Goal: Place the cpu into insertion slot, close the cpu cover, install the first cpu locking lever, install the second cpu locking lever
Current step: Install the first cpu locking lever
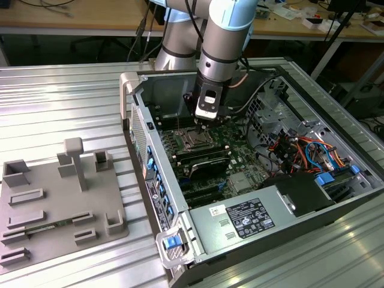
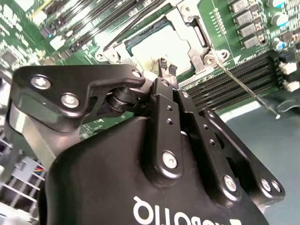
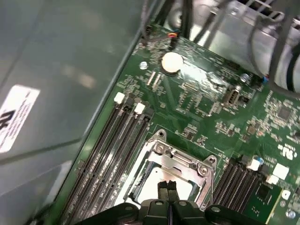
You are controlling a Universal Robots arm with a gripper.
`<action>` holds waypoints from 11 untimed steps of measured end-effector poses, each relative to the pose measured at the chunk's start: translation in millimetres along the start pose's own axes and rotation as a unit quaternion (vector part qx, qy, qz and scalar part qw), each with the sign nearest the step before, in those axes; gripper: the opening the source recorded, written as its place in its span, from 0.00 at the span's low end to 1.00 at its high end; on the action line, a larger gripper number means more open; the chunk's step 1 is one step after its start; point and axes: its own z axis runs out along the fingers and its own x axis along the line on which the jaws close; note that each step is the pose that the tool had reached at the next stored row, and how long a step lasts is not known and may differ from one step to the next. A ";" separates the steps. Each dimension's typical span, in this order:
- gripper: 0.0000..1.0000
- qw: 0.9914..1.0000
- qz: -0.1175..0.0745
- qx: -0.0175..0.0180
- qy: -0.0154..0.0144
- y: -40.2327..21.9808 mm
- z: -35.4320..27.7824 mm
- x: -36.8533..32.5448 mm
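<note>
While cpu point(image 2: 161, 47) in place, ribbed tbl point(image 1: 60, 90), desks point(image 1: 72, 18).

arm point(image 1: 221, 36) upright, gripper point(image 1: 198, 126) pointing down.
arm near-vertical, wrist point(image 1: 212, 75) in line; gripper aimed straight downward, jaws pressed together tip to tip in both wrist views.

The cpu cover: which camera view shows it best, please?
The first wrist view: most of the cpu cover shows. In the second wrist view the gripper hides part; the exterior view shows it small.
</note>
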 end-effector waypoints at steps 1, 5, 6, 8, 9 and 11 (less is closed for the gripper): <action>0.11 1.000 -0.015 -0.001 0.000 0.0 0.0 0.0; 0.11 0.999 -0.039 -0.001 0.001 0.0 -0.1 0.0; 0.11 0.999 -0.039 -0.001 0.001 -0.1 -0.5 0.0; 0.11 0.999 -0.039 -0.001 0.001 0.0 -1.5 -0.1; 0.11 0.999 -0.039 -0.001 0.001 0.0 -2.5 -0.1; 0.11 0.999 -0.039 -0.001 0.001 0.1 -4.2 -0.1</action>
